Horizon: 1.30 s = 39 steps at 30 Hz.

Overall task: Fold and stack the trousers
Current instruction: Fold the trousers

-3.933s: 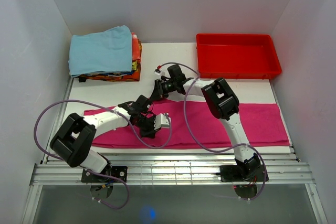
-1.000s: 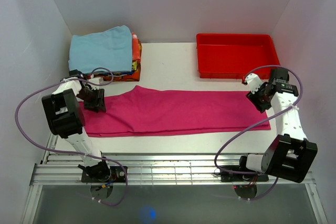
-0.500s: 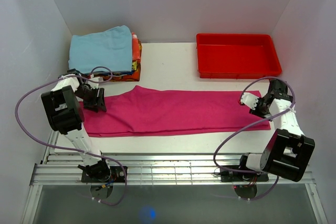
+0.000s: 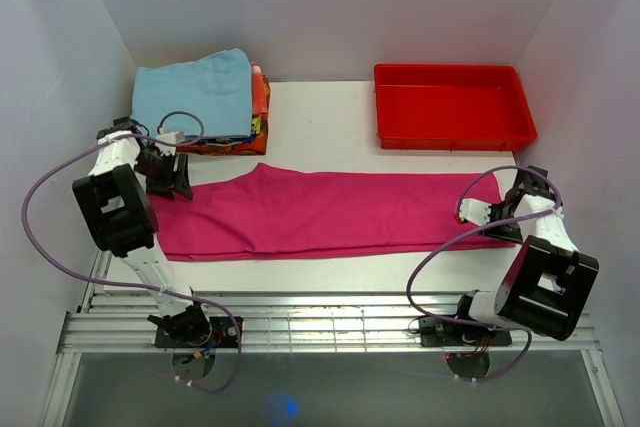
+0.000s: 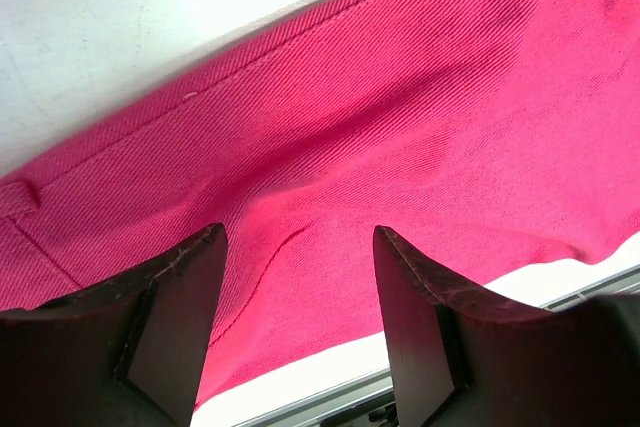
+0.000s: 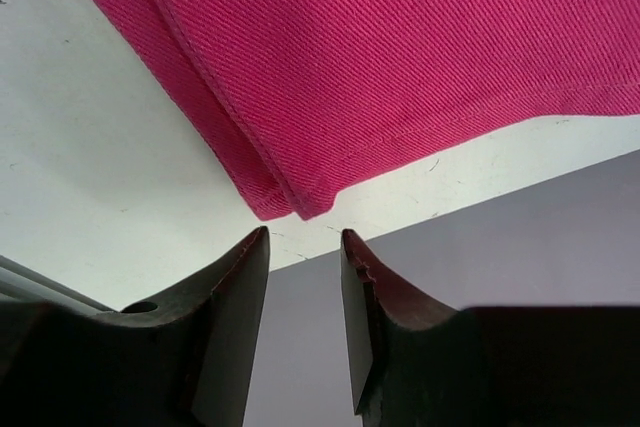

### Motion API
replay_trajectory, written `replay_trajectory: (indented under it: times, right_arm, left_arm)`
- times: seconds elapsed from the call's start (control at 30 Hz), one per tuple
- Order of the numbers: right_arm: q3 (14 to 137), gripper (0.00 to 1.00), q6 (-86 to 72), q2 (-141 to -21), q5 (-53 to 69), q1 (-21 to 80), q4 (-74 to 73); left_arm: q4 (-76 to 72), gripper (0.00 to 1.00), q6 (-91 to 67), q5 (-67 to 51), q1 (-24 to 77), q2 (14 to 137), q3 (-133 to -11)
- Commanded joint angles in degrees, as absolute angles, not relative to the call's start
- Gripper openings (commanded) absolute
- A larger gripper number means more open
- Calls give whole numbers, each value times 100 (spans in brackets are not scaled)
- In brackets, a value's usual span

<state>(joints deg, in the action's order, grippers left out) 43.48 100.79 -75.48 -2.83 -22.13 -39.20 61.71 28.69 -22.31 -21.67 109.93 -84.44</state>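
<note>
The trousers lie flat across the middle of the table, folded lengthwise, with their long axis running from the left edge to the right edge. At the left end the left gripper hangs over the waistband, jaws spread wide and holding nothing, with the cloth straight ahead of its tips. At the right end the right gripper sits by the near corner of the cuffs. Its jaws are drawn to a narrow gap and empty, and the hem corner is just ahead of them, not between them. Each arm is nearest its own end, so the next fold probably brings one end over to the other along that axis.
</note>
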Motion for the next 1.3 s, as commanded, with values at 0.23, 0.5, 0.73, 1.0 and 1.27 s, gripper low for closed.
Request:
replay_trajectory:
  times: [0.23,0.5,0.73,1.0,1.27]
  right_arm:
    - [4369,37,10248,-7980,-167,-2232,-3841]
    - [4236,8,10292,-7937,-185,-2232,-3850]
    - [4298,8,10231,-7673,-114,-2224,-3999]
    - [4632,8,10204,-7568,-105,-2224,-4289]
    - [4509,8,10151,-7646,-237,-2224,-4210]
  left_arm:
    - [6504,72,2935,-2505,-2680,10512,-8472]
    - [6320,69,2856,-2373,-3471,10538,-8473]
    - [6003,49,2795,-2461,-3735,10521,-7876]
    - [5984,37,2865,-2917,-4263,10381,-7707]
    - [6932,47,3471,-3630,-4271,9405,-8374]
